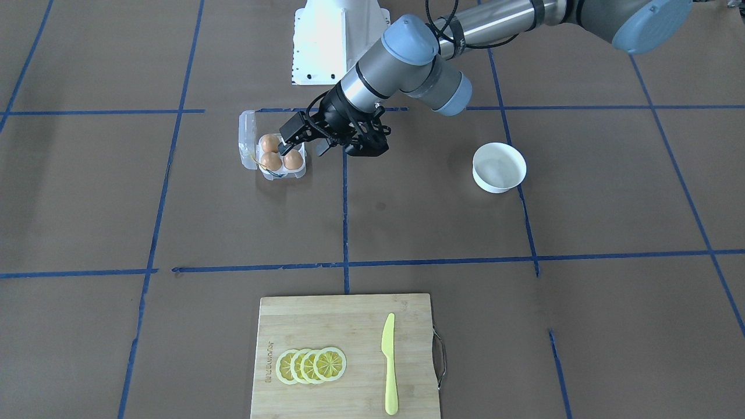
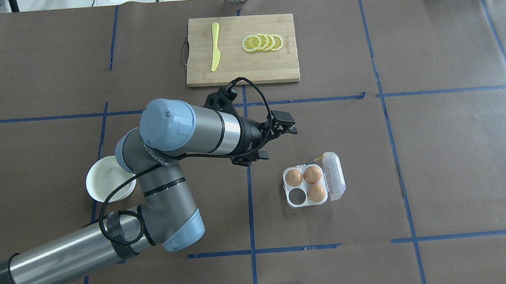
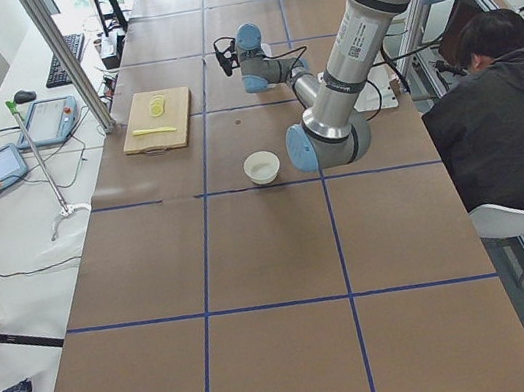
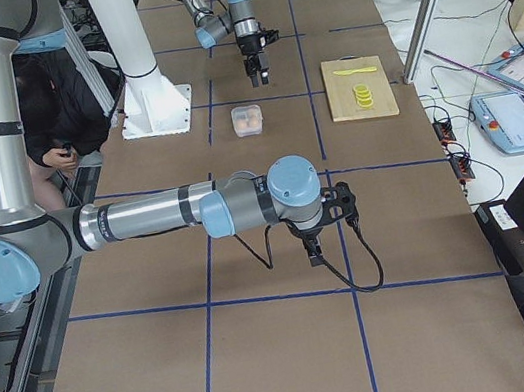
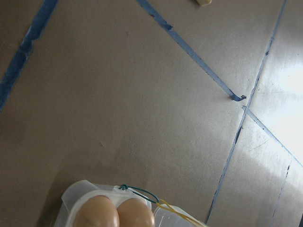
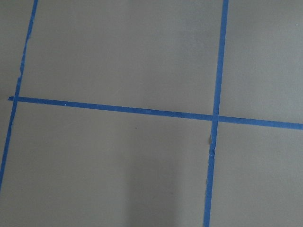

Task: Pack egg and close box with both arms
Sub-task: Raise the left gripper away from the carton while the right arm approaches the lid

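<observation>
The clear box (image 2: 334, 177) lies on the table with its lid open, and its yellow cord (image 2: 314, 159) is at the far corner. Three orange-brown eggs sit in its cups: one (image 2: 294, 177), a second (image 2: 312, 174) and a third (image 2: 316, 192). The fourth cup (image 2: 298, 195) is empty. My left gripper (image 2: 279, 141) is open and empty, raised just left of the box and beyond it. In the front view it (image 1: 286, 141) overlaps the box (image 1: 247, 138). The left wrist view shows two eggs (image 5: 97, 213) at its bottom edge. My right gripper (image 4: 314, 251) hangs far from the box; I cannot tell its state.
An empty white bowl (image 2: 106, 179) stands under my left arm's elbow. A wooden cutting board (image 2: 241, 67) at the far side carries a yellow knife (image 2: 214, 46) and lemon slices (image 2: 263, 43). A person (image 3: 501, 113) sits beside the robot base.
</observation>
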`<state>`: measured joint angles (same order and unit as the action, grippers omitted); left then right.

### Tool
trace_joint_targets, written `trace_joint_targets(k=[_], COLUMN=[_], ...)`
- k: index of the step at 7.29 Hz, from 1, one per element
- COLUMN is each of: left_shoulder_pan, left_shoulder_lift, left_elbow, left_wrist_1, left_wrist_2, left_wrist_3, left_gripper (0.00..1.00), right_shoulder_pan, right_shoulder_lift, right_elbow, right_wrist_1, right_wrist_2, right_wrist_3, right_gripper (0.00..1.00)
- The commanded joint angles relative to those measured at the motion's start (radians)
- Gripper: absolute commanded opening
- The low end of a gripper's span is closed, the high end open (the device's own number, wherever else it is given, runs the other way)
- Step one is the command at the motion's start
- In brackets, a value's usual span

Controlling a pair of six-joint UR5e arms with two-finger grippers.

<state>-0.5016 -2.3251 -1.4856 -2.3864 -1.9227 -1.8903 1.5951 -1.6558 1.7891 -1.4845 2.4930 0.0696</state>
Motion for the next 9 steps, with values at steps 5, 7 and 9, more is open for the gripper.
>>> trace_joint_targets(k=[5, 7, 9], left_shoulder_pan=[-0.28, -0.384, -0.458], left_shoulder_lift=[0.147, 0.147, 0.18], left_elbow=[-0.376, -0.415, -0.42], left_wrist_1=[0.652, 0.737, 0.782], left_wrist_2=[-0.16, -0.162, -0.16], left_wrist_3=[0.41, 0.518, 0.711], left_gripper=[0.99, 0.99, 0.99], right_shoulder_pan=[-0.461, -0.671, -0.873], right_shoulder_lift=[-0.057, -0.052, 0.011], right_elbow=[0.188, 0.197, 0.21], right_wrist_1=[0.453, 0.565, 0.567], right_wrist_2=[-0.197, -0.288, -0.385], right_wrist_3=[0.852, 1.095, 1.195], right_gripper=[1.0, 0.85, 0.3])
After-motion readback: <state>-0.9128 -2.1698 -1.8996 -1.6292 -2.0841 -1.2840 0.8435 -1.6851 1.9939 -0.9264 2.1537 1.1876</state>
